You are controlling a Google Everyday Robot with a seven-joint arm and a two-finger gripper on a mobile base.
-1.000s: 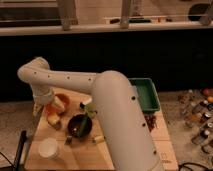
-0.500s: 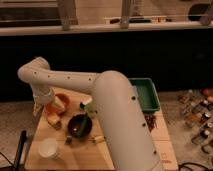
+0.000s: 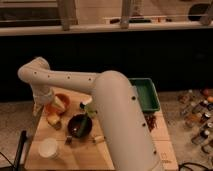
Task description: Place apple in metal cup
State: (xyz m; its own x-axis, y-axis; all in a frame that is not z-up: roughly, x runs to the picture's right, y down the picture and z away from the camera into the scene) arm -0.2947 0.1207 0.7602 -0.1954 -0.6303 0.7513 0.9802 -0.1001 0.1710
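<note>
So the arm (image 3: 112, 107) takes up a fair bit of the shot. It's a fat white tube running from the front right of the bench up to an elbow over the back left corner, then dropping straight down. The gripper (image 3: 39, 106) hangs at the left edge of the bench (image 3: 90, 155), right beside an orange dish (image 3: 61, 101) with something pale in it. The gripper is wide open and not holding anything, though that end is just a blur against the dish.

The apple (image 3: 52, 119) sits on the wood near the left edge, just in front of the orange dish and just below the gripper. I can't tell if they touch.

To its right, around mid-bench, is the dark bowl (image 3: 79, 125), and a small dark thing tucked at its front left looks like the metal cup (image 3: 68, 140), though it's hard to be sure. The apple is clearly not in it.

A white cup (image 3: 48, 147) stands near the front left corner. A small yellowish piece (image 3: 97, 138) lies right by the arm, and a green tray (image 3: 148, 95) is at the back right.
</note>
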